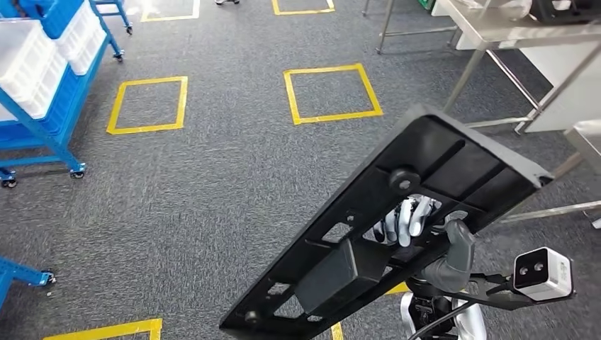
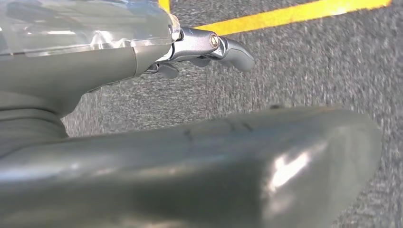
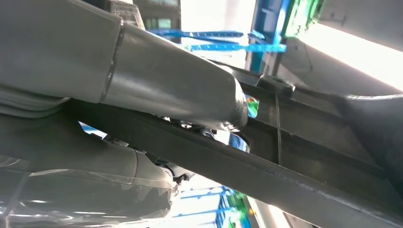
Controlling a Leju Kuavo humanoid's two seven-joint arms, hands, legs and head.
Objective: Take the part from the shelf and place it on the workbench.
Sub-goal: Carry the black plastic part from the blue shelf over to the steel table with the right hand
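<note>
Nearest to us in the head view is the part, a long black ribbed panel held tilted across the lower right, one end low by our body and the other raised toward the steel tabletop at upper right. Our right hand grips it near the middle — pale fingers show through an opening and the grey thumb presses the near edge. We judge the carry under way: the part is off the blue shelf at left and well apart from the tabletop. With one hand gripping a long panel, the raised end could swing or sag as we walk and the part twist loose, or its far corner could knock the tabletop's legs on approach

In the left wrist view, our left hand hangs over grey carpet and a yellow floor line, its fingers curled in and nothing in them — so it offers no support should the panel slip

In the right wrist view, the part's dark rail runs between thumb and fingers, clamped; how securely, we cannot tell
</note>
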